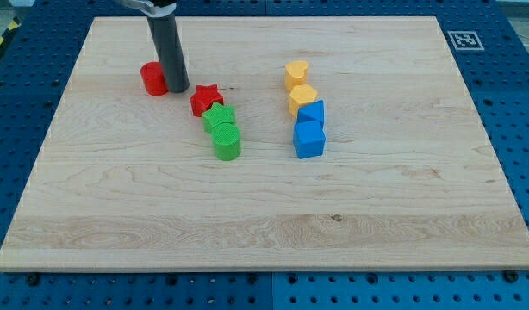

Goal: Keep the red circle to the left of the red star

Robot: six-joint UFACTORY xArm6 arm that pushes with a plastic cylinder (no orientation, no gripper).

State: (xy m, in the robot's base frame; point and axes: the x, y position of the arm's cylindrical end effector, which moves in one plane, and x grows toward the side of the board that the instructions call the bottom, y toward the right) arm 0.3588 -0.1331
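Already my tip [177,89], a bare rod gripping nothing, touches the red circle [153,78] on its right; red star [206,100] further right; any nudge should go leftward, gently.

Up in the view's top-left of the pale wooden bench [273,232], the red circle block [152,78] sits furthest left, and my tip [179,89] is right against its right side, between it and the red star block [206,100]. Just below-right of that star comes the green star block [219,118], touching the green cylinder [227,143] beneath it. Well apart to the right runs a column: upper yellow block [296,74], lower yellow block [302,97], upper blue block [314,113], lower blue block [308,139], each touching the next
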